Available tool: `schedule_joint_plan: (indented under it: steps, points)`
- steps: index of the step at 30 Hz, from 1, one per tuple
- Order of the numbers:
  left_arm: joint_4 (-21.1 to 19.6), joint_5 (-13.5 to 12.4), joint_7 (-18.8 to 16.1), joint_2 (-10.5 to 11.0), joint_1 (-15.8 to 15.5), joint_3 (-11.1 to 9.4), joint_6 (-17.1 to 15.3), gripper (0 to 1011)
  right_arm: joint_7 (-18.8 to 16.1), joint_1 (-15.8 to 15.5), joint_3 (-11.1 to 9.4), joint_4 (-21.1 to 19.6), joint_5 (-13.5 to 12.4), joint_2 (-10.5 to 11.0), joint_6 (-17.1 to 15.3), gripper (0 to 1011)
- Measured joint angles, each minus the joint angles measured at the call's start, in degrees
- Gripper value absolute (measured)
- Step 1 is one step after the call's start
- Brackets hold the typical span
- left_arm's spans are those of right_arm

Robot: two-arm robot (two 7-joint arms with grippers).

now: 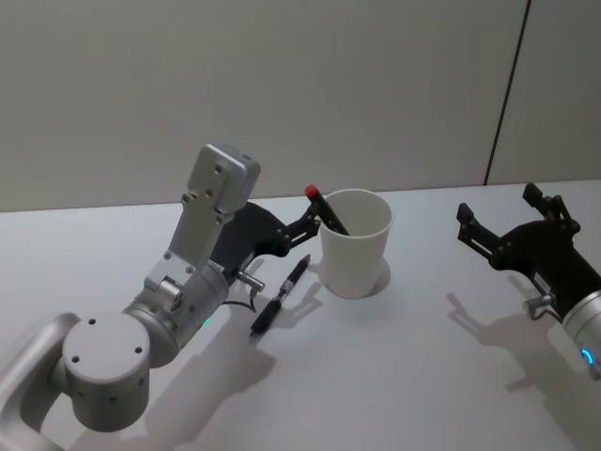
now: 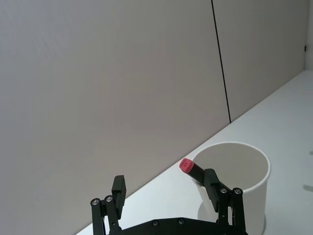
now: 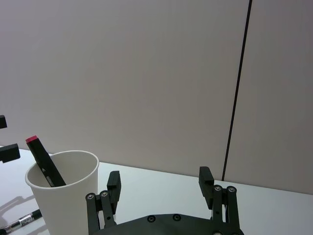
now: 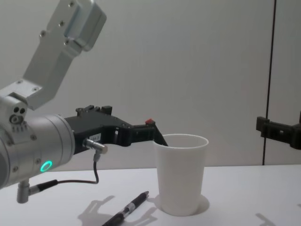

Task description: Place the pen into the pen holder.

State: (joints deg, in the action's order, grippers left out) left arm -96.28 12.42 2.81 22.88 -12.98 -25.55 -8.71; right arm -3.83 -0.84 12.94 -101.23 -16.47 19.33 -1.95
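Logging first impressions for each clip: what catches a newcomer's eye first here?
A white paper cup at mid-table holds a leaning red-capped pen, with the left gripper open beside the pen's top. A second pen lies on the table left of the cup; the right gripper hangs open, well off to the right.

The silver left arm (image 1: 188, 282), at the head view's eight o'clock, bears screws (image 1: 138, 350), a teal light ring (image 4: 46, 165) and a cable (image 4: 70, 182). The left end effector (image 2: 165, 185) and right end effector (image 1: 499, 204) are black.
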Motion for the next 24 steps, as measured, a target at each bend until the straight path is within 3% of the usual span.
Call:
schedule_joint_plan:
  steps: [10, 24]
  points:
    - [-4.34, 0.83, -2.31, 1.18, 1.59, 0.61, -6.56, 1001, 0.0, 0.0, 0.0, 0.0, 0.0, 0.0, 0.0, 1001]
    - [-5.77, 2.92, -4.35, 1.26, 3.82, 0.63, -8.68, 1001, 0.0, 0.0, 0.0, 0.01, 0.0, 0.0, -0.01, 1001]
